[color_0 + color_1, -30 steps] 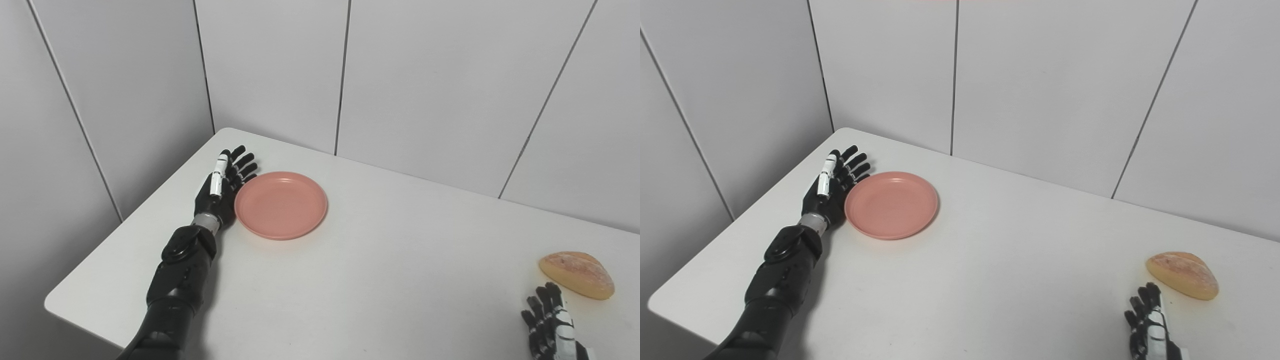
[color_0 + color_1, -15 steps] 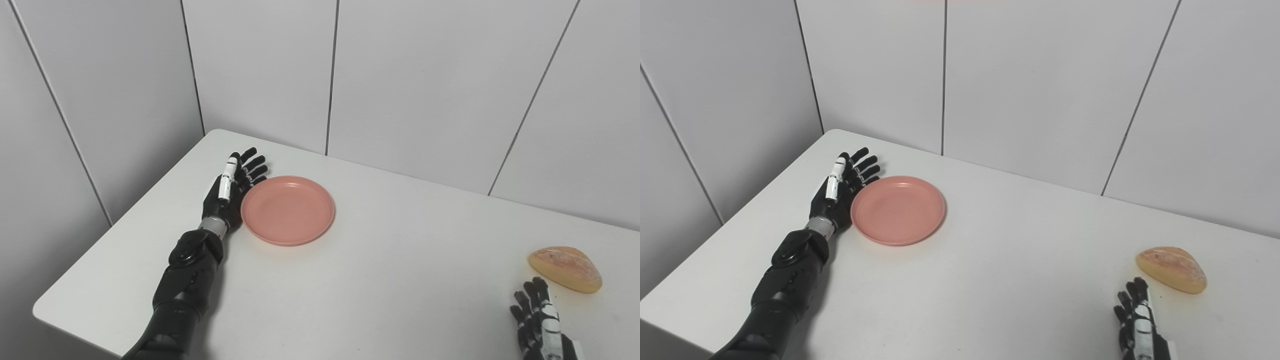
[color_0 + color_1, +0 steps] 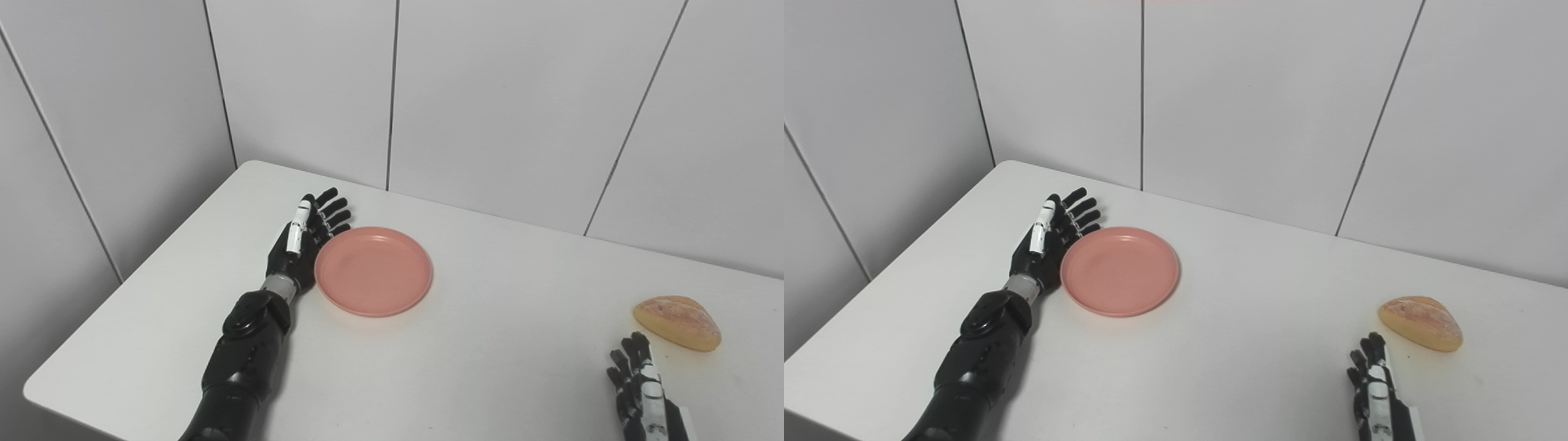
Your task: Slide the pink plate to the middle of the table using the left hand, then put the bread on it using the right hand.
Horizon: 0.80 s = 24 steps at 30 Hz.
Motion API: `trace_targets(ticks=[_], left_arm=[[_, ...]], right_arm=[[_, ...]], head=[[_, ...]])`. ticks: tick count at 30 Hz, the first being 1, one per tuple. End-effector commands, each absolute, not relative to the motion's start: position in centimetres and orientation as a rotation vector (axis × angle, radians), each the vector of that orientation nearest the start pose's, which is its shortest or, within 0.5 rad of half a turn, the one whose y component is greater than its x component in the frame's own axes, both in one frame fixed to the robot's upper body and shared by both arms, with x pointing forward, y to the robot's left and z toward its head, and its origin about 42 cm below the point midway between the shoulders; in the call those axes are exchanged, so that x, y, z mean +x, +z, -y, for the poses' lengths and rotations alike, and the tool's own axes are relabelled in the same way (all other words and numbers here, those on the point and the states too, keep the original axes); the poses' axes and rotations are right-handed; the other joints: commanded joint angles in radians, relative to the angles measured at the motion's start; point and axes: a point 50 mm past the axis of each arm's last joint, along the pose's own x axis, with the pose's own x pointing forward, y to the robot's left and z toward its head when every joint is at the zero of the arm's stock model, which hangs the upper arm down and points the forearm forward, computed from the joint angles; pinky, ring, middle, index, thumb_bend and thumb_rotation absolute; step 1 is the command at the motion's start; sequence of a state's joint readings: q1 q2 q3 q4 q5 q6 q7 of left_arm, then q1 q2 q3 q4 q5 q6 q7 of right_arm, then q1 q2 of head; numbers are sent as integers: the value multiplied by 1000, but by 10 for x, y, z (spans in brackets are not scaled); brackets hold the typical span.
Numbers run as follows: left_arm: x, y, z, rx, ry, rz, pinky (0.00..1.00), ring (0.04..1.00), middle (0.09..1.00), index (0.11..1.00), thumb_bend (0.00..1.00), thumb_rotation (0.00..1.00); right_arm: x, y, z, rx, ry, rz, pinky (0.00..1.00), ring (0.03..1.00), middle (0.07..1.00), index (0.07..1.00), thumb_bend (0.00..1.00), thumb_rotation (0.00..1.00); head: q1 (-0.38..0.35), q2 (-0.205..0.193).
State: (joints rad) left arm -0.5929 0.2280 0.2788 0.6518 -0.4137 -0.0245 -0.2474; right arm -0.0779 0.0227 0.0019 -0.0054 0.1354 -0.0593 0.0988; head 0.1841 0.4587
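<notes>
A pink plate [image 3: 373, 271] lies flat on the white table [image 3: 490, 343], left of its middle. My left hand [image 3: 304, 240] stands on edge with its palm against the plate's left rim, open, fingers stretched and apart. A golden-brown bread roll [image 3: 677, 322] rests near the table's right side. Below and left of the bread, at the picture's bottom edge, my right hand [image 3: 640, 383] is open, holds nothing and is a short gap away from the roll.
Grey panelled walls [image 3: 490, 92] close in the table at the back and on the left. The table's left corner and near edge [image 3: 37, 386] show at lower left. Bare tabletop lies between plate and bread.
The camera has swung left to right, shifting the whole picture. Against the table's back corner, my left hand and the plate have slid rightward together. The right hand and bread keep their spacing.
</notes>
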Motion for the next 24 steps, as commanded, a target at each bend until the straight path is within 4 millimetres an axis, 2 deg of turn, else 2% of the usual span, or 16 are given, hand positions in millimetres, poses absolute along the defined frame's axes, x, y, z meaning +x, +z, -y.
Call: trace_targets(ticks=[1,16,24], left_arm=[[462,158,-310,-335,-44,51,845,849,848,826,339,1000],[458,156,-246,-377,-128,8,831,834,836,822,335,1000],[454,157,-218,-394,-182,-16,846,839,835,821,329,1000]], right_arm=[[305,122,186,163,123,157,1000,979,994,1000,330,1000],[305,127,181,162,117,165,992,971,984,986,333,1000],[305,131,174,170,113,160,986,971,985,985,338,1000]], head=[[-5,5],[-48,43],[-76,66]])
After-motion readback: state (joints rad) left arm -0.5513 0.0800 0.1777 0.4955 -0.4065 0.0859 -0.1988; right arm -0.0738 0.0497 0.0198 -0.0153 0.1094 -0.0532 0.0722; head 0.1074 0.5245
